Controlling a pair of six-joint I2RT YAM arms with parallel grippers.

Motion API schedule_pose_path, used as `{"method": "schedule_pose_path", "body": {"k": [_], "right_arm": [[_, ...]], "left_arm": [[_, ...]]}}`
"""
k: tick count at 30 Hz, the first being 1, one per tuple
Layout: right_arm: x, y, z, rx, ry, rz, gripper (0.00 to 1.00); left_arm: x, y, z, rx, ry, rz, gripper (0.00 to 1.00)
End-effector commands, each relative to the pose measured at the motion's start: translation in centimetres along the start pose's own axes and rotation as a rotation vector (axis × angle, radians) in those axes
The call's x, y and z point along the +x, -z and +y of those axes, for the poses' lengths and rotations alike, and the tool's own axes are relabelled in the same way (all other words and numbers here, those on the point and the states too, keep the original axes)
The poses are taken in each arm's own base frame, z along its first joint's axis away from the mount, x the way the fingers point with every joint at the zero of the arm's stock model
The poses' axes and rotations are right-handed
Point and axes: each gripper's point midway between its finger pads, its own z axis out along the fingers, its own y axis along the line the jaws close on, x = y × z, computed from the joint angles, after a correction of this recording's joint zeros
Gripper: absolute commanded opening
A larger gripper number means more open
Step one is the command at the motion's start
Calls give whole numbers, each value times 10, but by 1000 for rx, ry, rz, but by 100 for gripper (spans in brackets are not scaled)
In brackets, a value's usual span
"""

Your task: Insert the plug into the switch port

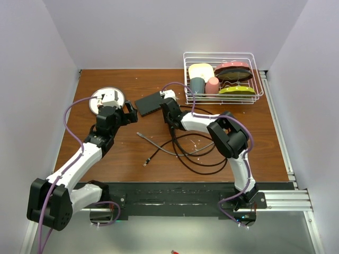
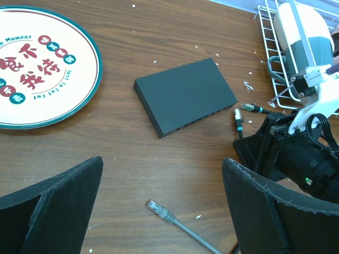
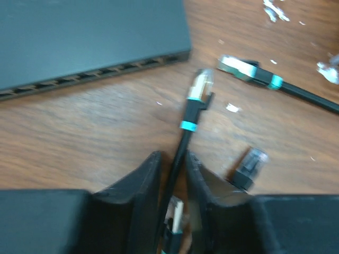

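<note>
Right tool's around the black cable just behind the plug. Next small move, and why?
Probably finish the pinch before moving anything. The right tool straddles the cable below its teal band, but a sliver of wood seems to show beside the cable, so the grip looks unfinished. The plug sits short of the switch and points past its corner; pulling now could let it slip.

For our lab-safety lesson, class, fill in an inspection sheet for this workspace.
Surface: wooden table, scattered white specks.
Job's things: switch lying flat; plug just short of its ports.
Clutter: plate; dish rack holding crockery.
End effectors: left end effector open, empty; right end effector straddling black cable behind the plug, grip unclear.
Cables: grey cable and second black plug loose on the table.
Surroundings: plain white walls.
</note>
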Motion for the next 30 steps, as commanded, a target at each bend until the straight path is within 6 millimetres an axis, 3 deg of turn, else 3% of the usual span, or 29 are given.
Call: {"method": "schedule_pose_path", "body": {"k": [1, 2, 5, 8, 11, 13, 15, 16, 18, 19, 23, 30], "right_arm": [[4, -6, 11, -42, 25, 19, 20], [5, -5, 12, -51, 28, 25, 12], [1, 3, 18, -96, 27, 26, 1], [-15, 26, 24, -163, 32, -7, 0], [-32, 58, 31, -262, 32, -44, 0], [-53, 86, 39, -342, 36, -92, 0], [-54, 102, 44, -407, 42, -97, 0], [-69, 119, 43, -430, 43, -141, 0], [-73, 133, 40, -442, 45, -162, 0], [-83, 149, 42, -483, 51, -194, 0], [-82, 180, 44, -566, 77, -225, 0], [-64, 200, 51, -695, 112, -246, 0]], "left_arm": [[-12, 2, 1, -6, 23, -55, 100], [-12, 2, 2, -10, 21, -54, 100], [-11, 3, 4, -20, 19, -54, 100], [-11, 3, 6, -27, 14, -54, 100], [-9, 4, 3, -11, 10, -50, 100], [-9, 4, -2, 18, 4, -46, 100], [-9, 4, -5, 37, 0, -45, 100], [-9, 4, -6, 44, -2, -46, 100], [-10, 6, -11, 71, -6, -49, 100], [-10, 6, -13, 85, -7, -50, 100], [-11, 13, -27, 180, -14, -73, 100], [-25, 39, -62, 401, -24, -163, 96]]}}
